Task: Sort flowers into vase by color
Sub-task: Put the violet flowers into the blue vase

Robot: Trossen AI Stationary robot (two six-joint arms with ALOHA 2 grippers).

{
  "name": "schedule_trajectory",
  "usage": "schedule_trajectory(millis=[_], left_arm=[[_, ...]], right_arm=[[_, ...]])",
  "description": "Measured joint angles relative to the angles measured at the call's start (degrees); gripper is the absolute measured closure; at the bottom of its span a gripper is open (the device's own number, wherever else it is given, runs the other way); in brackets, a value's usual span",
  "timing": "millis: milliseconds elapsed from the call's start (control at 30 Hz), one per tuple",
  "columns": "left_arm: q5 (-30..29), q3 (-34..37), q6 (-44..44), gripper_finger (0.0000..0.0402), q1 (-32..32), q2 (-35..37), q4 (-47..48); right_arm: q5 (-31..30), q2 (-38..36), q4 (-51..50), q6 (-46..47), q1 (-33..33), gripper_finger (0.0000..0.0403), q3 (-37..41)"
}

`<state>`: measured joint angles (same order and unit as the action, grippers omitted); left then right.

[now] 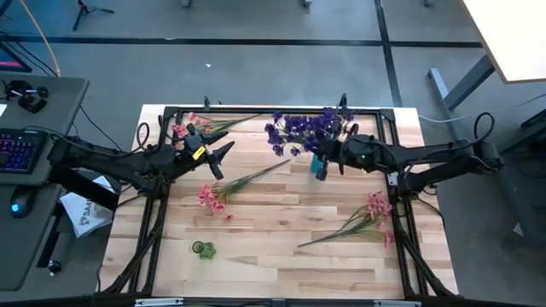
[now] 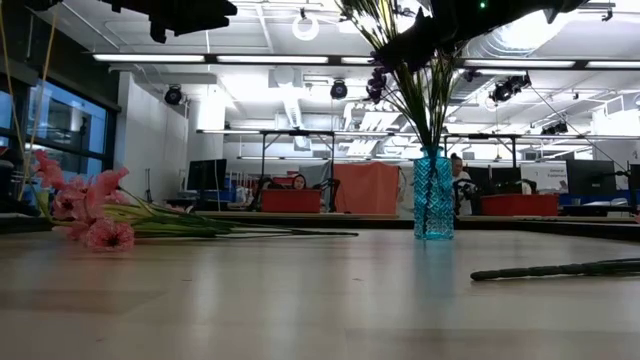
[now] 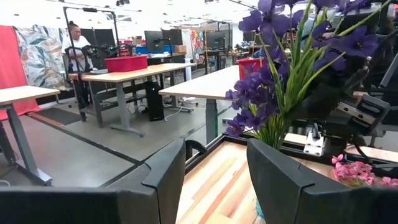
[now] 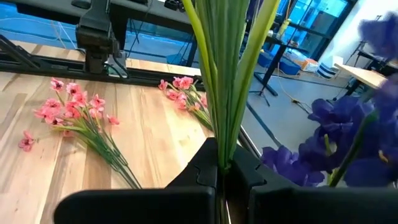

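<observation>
Pink-blossomed artificial sprigs [image 2: 95, 215] lie closest at desk level, flat on the pale wooden desk [image 1: 281, 247], their thin green stems trailing toward the middle. Another pink sprig [image 1: 363, 217] lies on the right side, and a third pink sprig [image 1: 192, 128] sits near the far left corner. Behind them stands a blue patterned glass vase [image 2: 433, 195] holding a bunch of purple-blossomed sprigs [image 1: 303, 130]. Above the vase, the right pincer [image 1: 328, 159] is clenched on the green stems of that purple bunch. Left of it, the left pincer [image 1: 220, 159] hovers with fingers apart, empty. A small green clump [image 1: 203, 249] lies near the front edge.
</observation>
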<state>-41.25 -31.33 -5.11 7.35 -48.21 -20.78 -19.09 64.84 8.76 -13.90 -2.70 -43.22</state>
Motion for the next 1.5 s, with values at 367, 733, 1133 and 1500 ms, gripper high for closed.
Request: schedule_trajectory(millis=[367, 733, 1133, 1500], left_arm=[[-0.17, 0.0, -1.13, 0.0241, 0.0, 0.0, 0.02], [-1.53, 0.0, -2.71, 0.0241, 0.0, 0.0, -0.02], [-1.93, 0.01, -3.76, 0.0241, 0.0, 0.14, -0.02], [-5.04, 0.04, -7.03, 0.0241, 0.0, 2.97, -0.07]], right_arm=[[-5.4, 0.76, -0.41, 2.37, 0.04, 0.0403, 0.02], [-13.82, 1.54, -0.36, 5.4, 0.11, 0.0403, 0.02], [-20.07, 6.4, 4.75, 12.19, 0.39, 0.0403, 0.02], [-28.0, 8.66, 13.46, 10.28, 2.07, 0.0403, 0.02]])
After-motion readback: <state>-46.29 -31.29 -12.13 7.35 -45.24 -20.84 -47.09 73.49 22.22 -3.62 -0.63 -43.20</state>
